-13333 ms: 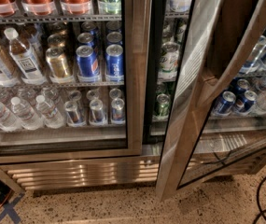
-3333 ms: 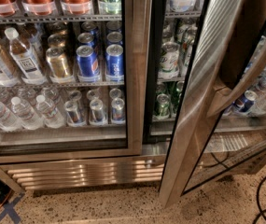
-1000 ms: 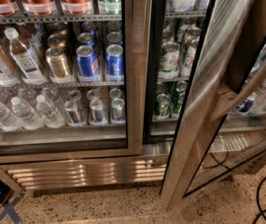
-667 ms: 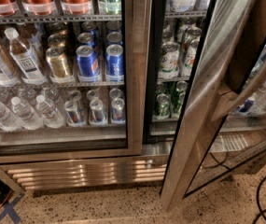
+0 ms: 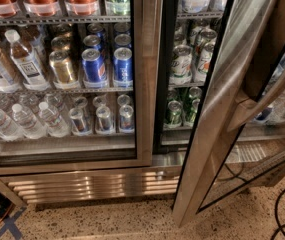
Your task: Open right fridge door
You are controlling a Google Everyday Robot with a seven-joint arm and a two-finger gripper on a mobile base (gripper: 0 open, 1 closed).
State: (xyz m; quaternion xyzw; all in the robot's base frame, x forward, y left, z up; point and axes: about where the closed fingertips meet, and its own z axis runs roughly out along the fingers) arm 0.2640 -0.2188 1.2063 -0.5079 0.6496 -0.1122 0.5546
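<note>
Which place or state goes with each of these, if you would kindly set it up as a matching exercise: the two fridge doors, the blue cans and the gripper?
Things:
1. right fridge door
2. left fridge door
3. blue cans
4. gripper

Places or states:
A. middle shelf, behind glass
B. swung open
C. out of view
D. shut

Pairs: 1-B, 2-D, 3-A, 4-C

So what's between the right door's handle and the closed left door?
Camera view: the right fridge door, swung open, then shelves of cans; the handle sits upper right beside its frame.
</note>
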